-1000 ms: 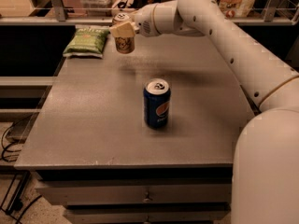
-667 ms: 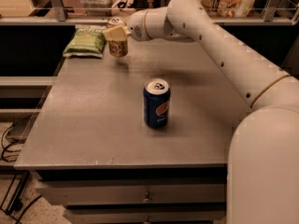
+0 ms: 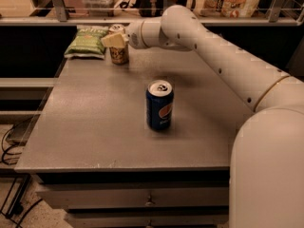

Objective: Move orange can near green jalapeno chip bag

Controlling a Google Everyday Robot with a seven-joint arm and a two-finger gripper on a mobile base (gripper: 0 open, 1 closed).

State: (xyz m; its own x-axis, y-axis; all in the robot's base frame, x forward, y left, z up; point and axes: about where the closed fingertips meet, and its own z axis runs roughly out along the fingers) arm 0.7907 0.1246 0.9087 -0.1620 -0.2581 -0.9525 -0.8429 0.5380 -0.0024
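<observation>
– Grey table (image 3: 85, 127) under me. Where's the can (image 3: 119, 55)?
– Just released from my gripper (image 3: 115, 40), upright, base on the table.
– And the bag (image 3: 86, 42)?
– Just beyond my gripper, close beside the can.
– How does it handle?
– Light, thin, slick metal, I judge; it would dent, so a gentle squeeze on the wall suits.

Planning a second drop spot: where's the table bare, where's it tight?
Bare: the table at near left, from the blue can to the left and front edges, and the strip between it and the orange can. Tight: far-left corner, gripper at the orange can beside the green jalapeno chip bag; arm overhangs the right side.
</observation>
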